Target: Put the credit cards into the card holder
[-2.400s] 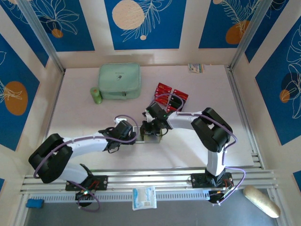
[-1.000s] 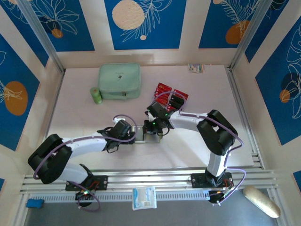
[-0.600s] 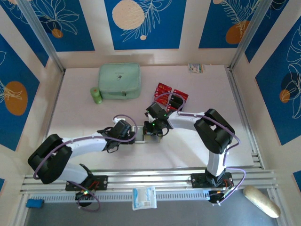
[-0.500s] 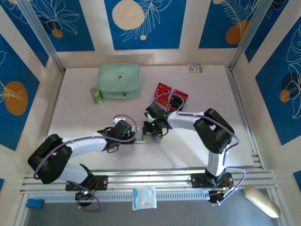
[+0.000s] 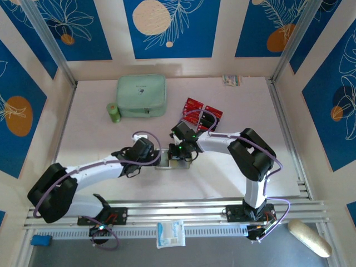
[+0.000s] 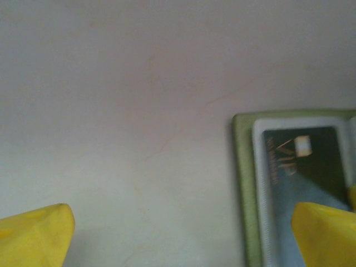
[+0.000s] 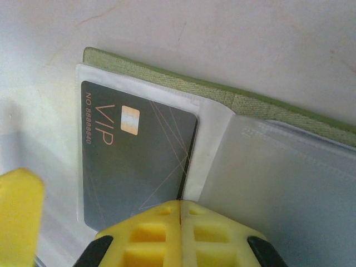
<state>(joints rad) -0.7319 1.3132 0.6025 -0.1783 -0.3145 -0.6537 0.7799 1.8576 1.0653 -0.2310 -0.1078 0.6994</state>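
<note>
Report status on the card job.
Left gripper open at card holder's edge. Right gripper low over it, jaws closed. Black card pocketed; red cards waiting behind. Nothing blocking.

Blurred, the card holder point(image 6: 242, 183) is running off the left wrist view's lower right. In the right wrist view, a yellow fingertip point(image 7: 172, 233) is covering the lower edge of the black VIP card point(image 7: 136, 161).
</note>
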